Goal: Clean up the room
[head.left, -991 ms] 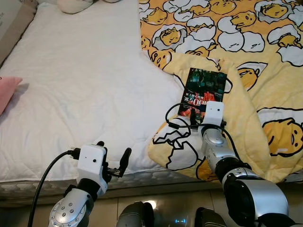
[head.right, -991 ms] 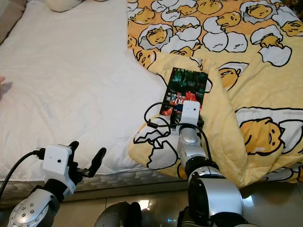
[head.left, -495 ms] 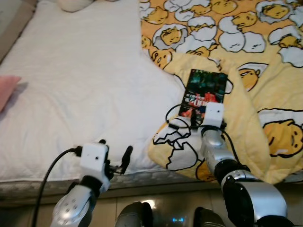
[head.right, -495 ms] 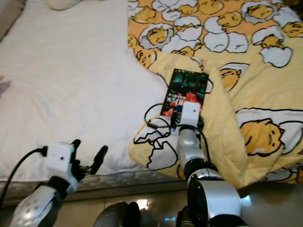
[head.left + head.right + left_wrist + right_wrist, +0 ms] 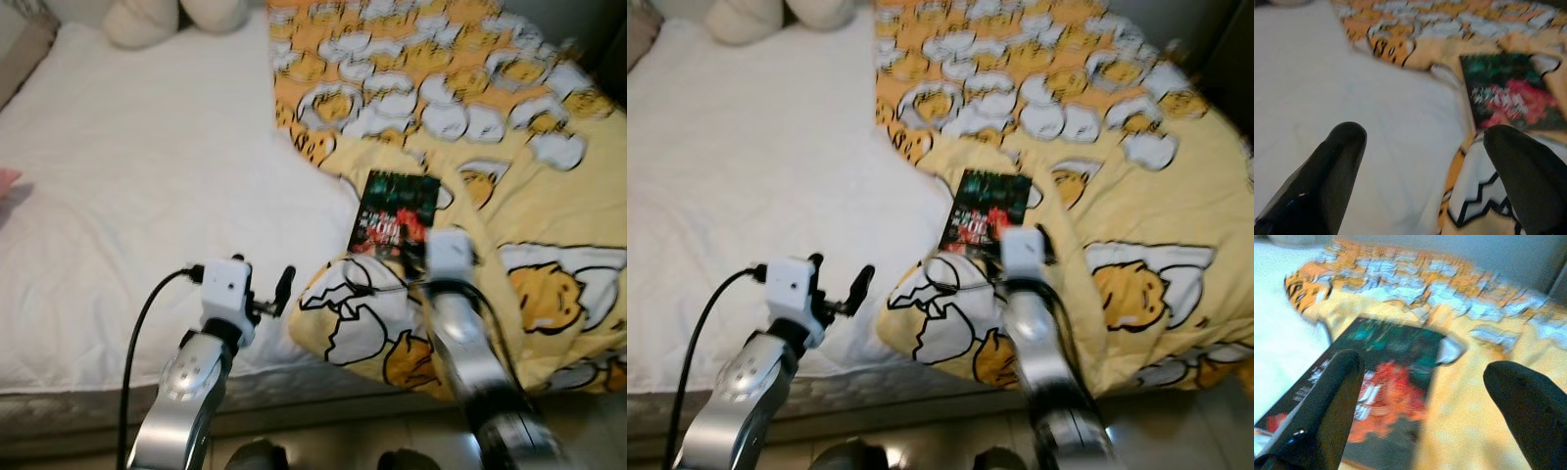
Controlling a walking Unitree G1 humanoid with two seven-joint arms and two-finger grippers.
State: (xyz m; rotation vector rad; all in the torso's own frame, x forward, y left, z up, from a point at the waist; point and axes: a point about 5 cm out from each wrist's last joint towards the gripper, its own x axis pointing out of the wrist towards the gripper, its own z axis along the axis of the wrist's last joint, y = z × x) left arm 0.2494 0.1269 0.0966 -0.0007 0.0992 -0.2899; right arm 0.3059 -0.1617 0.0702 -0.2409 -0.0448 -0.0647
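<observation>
A dark book with a red and green cover lies on the folded yellow egg-print blanket, near the bed's front edge. My right gripper is open and hovers above the book's near end, one finger over the cover and the other past its right edge. The right wrist partly hides the book's lower corner. My left gripper is open over the white sheet, a short way left of the book and the blanket's edge. Nothing is held.
The white mattress takes up the left half of the bed. Plush toys sit at its far end and a pink item lies at the left edge. The bed's front edge and the floor lie below my arms.
The camera has shifted and blurred. The left arm has reached further forward over the bed. The right gripper has lifted away from the book; the left has moved towards the blanket's edge.
</observation>
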